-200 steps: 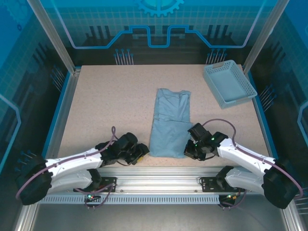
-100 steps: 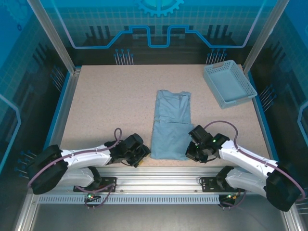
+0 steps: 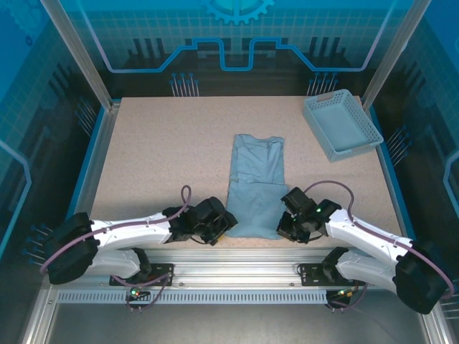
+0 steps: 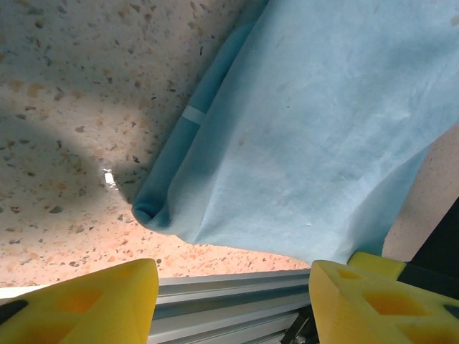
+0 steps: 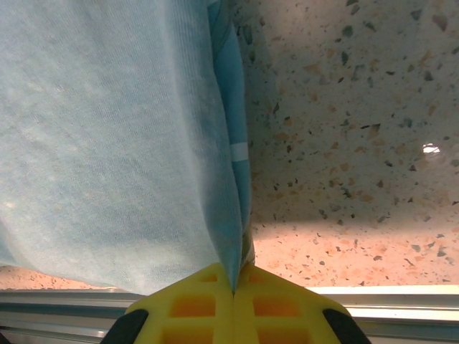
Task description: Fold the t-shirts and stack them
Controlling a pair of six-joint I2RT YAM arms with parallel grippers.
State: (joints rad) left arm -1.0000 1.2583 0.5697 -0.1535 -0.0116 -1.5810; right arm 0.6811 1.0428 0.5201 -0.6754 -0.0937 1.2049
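On the speckled bench lie one pale blue fabric t-shirt and one light blue plastic mesh basket. The right tool pinches the shirt's near right corner. The left tool stands wide.

Folded t-shirt, top view: near-left corner hidden under the left gripper, near-right corner under the right gripper; fingertips too small to tell apart. Left wrist view: cloth cut off at the picture's top and right edges, yellow fingers at the bottom. Right wrist view: the folded edge vanishes between pressed pads, apparently pinched.
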